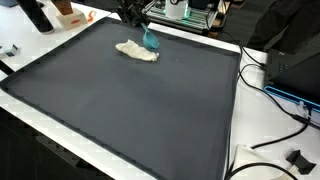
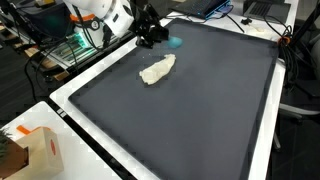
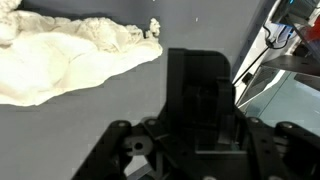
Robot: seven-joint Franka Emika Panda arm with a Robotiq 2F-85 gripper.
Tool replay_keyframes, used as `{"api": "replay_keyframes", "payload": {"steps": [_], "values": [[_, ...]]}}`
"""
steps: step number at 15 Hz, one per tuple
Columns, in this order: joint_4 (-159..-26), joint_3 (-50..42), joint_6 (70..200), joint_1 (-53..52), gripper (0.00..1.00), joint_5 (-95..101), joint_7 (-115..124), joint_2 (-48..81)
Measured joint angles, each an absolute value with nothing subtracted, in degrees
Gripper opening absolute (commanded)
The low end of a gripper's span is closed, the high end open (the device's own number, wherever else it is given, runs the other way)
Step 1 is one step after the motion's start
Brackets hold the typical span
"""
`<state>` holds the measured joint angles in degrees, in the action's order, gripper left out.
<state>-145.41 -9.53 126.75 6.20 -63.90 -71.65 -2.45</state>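
Pincer (image 2: pixel 154 35) hangs over the counter (image 2: pixel 200 120) near its far edge; fingertips hidden in wrist view, but it is clenched; in an exterior view a small teal piece (image 2: pixel 175 42) is held in its grip; crumpled white cloth (image 2: pixel 157 69) lies at 7 o'clock of that; our judgement: move slowly, straight down, clear of cloth folds.

Both exterior views looked down at the dark tabletop (image 1: pixel 150 110) from different angles; the wrist view hung close above it.
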Motion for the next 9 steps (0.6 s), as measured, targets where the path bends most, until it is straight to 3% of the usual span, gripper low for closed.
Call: {"api": "replay_keyframes", "payload": {"steps": [9], "values": [[-145.65, -9.56, 126.75, 7.1, 0.27, -63.95, -60.32, -5.22]]}}
